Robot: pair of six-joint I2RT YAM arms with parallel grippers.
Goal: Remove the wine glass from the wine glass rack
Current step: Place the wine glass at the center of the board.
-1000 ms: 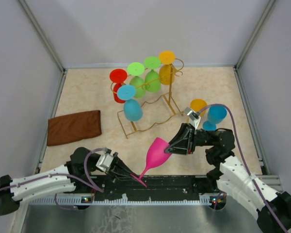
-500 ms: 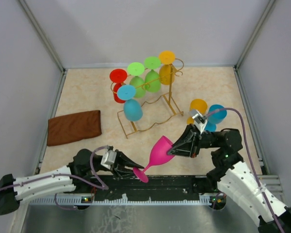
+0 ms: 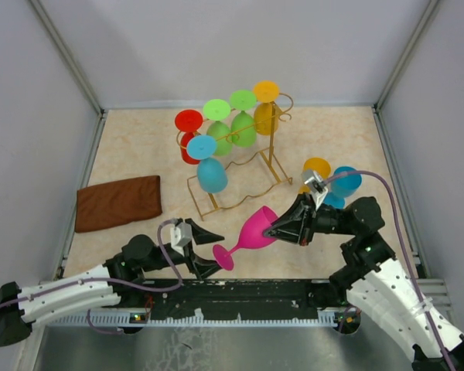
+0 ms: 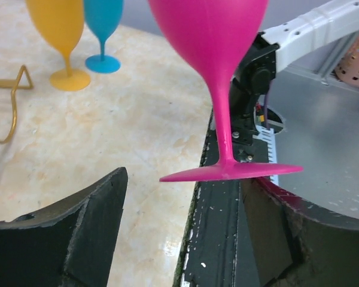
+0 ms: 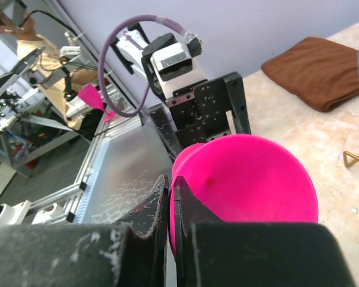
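Near the front edge of the table in the overhead view, a pink wine glass (image 3: 251, 232) is held off the surface, tilted, its bowl toward the right arm and its round foot toward the left. The right gripper (image 3: 274, 229) is clamped on the rim of the bowl. The left gripper (image 3: 213, 251) is released, its two black fingers spread wide on either side of the foot. Well behind them stands the gold wine glass rack (image 3: 272, 143), with red, green, orange and blue glasses hanging upside down from its rails. An orange glass (image 3: 317, 168) and a blue glass (image 3: 346, 182) stand upright on the table to the right of the rack, and a brown cloth (image 3: 117, 202) lies at the left. From the left wrist camera, the pink wine glass (image 4: 218, 60) fills the top of the view, its stem running down to the flat foot, which sits between the parted fingers of the left gripper (image 4: 185, 179); whether the foot touches the right-hand finger cannot be told. The orange glass (image 4: 63, 30) and the blue glass (image 4: 103, 24) stand at the upper left, beside a bit of the rack's gold wire (image 4: 6, 85). From the right wrist camera, the right gripper (image 5: 170, 197) pinches the near rim of the pink wine glass (image 5: 251, 179), one finger inside the bowl and one outside, with the brown cloth (image 5: 317, 72) beyond.
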